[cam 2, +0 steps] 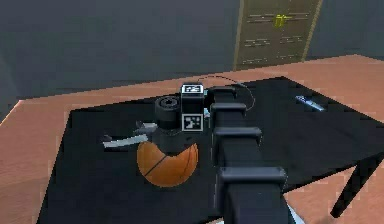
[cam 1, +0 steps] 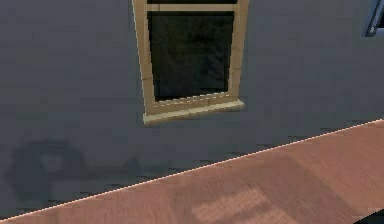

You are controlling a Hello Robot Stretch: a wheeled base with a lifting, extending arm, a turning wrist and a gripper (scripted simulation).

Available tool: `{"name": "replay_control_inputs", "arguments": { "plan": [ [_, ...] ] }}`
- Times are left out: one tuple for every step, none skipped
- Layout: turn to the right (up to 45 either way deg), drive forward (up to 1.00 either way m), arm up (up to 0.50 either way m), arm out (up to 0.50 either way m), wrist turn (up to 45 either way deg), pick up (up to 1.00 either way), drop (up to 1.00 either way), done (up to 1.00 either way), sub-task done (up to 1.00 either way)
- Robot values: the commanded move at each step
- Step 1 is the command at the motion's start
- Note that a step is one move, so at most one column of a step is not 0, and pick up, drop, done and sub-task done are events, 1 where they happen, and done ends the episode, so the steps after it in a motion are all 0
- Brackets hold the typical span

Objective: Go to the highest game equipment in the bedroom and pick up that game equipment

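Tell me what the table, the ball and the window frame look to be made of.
Table: black, matte, no visible grain; painted wood or laminate, hard to say which.
Ball: orange with dark seams, likely rubber with a dull finish.
Window frame: pale tan with faint streaks, probably unpainted wood.

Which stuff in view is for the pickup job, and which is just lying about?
Job:
- orange basketball
- gripper, by the ball
- black table under it

Lying about:
- small pale thing on the table
- door
- window
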Motion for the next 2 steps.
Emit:
{"name": "replay_control_inputs", "arguments": {
  "plan": [
    [0.0,0.0,0.0,0.0,27.0,0.0,0.0,0.0,0.0],
    [0.0,0.0,-0.2,0.0,0.0,0.0,0.0,0.0,0.0]
  ]
}}
